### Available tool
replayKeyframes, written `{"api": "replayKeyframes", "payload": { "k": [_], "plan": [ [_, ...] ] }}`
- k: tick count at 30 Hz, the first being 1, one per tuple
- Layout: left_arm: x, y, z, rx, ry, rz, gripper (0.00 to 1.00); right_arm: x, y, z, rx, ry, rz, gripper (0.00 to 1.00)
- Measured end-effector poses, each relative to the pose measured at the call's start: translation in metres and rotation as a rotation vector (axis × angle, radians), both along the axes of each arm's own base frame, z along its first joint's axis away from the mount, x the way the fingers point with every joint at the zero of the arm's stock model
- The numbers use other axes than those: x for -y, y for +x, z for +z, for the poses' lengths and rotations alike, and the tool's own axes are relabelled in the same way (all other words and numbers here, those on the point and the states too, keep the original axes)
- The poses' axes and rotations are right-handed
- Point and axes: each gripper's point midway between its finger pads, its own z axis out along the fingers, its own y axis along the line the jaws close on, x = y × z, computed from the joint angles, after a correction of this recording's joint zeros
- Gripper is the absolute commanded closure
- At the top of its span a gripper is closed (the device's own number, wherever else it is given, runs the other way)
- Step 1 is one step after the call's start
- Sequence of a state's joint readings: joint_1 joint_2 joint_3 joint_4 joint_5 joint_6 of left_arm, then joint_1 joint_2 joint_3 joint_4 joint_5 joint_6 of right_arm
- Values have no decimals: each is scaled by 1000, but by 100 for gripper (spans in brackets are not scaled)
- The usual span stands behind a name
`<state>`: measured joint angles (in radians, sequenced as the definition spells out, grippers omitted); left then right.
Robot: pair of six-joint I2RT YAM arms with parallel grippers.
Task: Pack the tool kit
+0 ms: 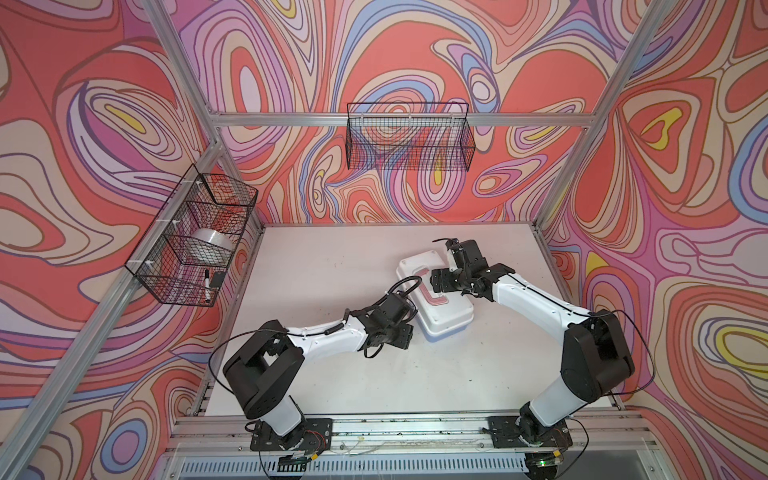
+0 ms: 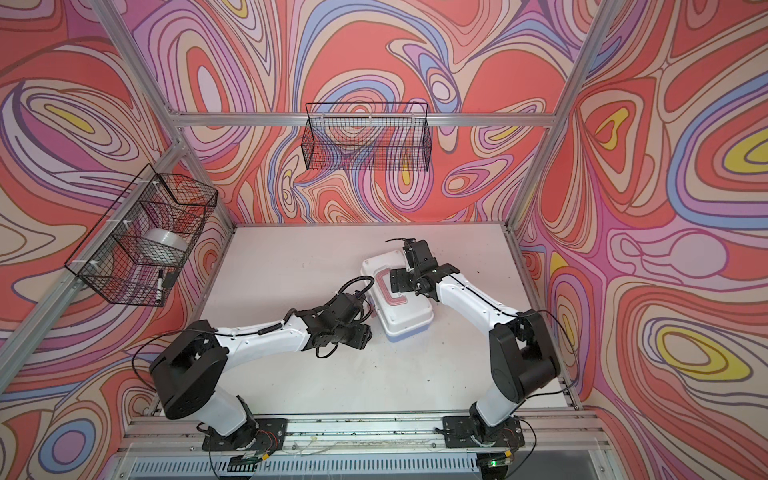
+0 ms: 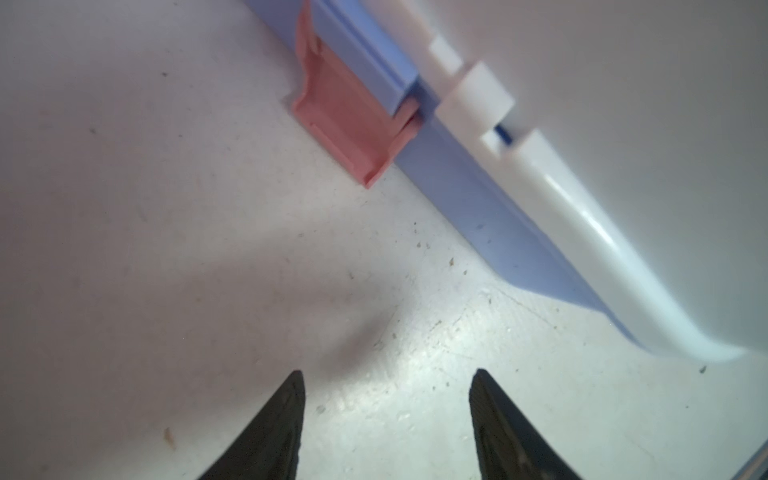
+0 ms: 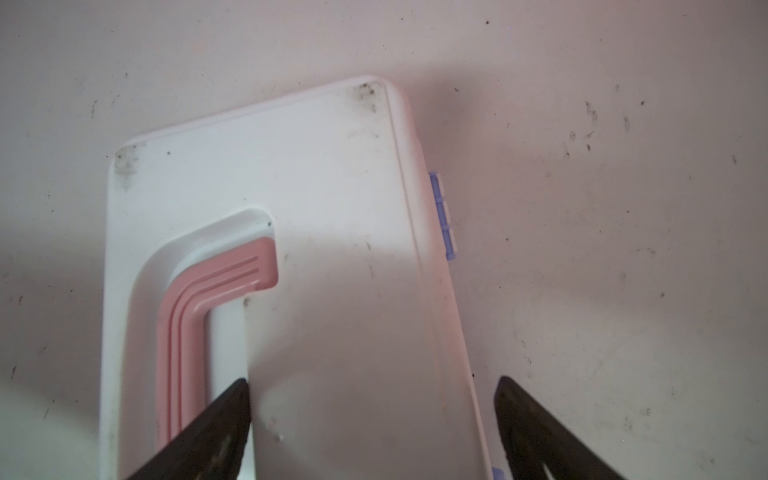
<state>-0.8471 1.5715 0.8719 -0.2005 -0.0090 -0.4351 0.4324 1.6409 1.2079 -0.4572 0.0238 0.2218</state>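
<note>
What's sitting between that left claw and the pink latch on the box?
Nothing but bare, speckled table: the left wrist view shows an empty stretch from the left claw to the pink latch.

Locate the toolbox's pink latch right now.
In the left wrist view, the pink latch sits on the blue base of the toolbox, on its side facing the left hand.

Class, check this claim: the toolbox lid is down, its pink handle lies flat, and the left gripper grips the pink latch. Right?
Not quite: the left wrist view shows the left gripper open and clear of the pink latch. The toolbox lid is down and the pink handle lies flat.
</note>
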Motion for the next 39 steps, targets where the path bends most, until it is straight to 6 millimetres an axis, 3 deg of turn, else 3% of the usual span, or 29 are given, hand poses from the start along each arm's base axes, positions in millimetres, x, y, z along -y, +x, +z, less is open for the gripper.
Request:
{"api": "replayKeyframes", "payload": {
  "k": [5,15,24,39],
  "plan": [
    [-10,9,6,129,53,-63,28,-9,13,-4,3,-7,45,4],
    [5,31,-12,244,86,-135,24,-19,26,-6,27,-10,141,10],
    [14,54,-35,309,113,-105,20,-18,30,-7,44,-10,228,14],
    [23,89,-35,452,12,52,17,-16,34,-8,76,-27,267,18]
  ]
}}
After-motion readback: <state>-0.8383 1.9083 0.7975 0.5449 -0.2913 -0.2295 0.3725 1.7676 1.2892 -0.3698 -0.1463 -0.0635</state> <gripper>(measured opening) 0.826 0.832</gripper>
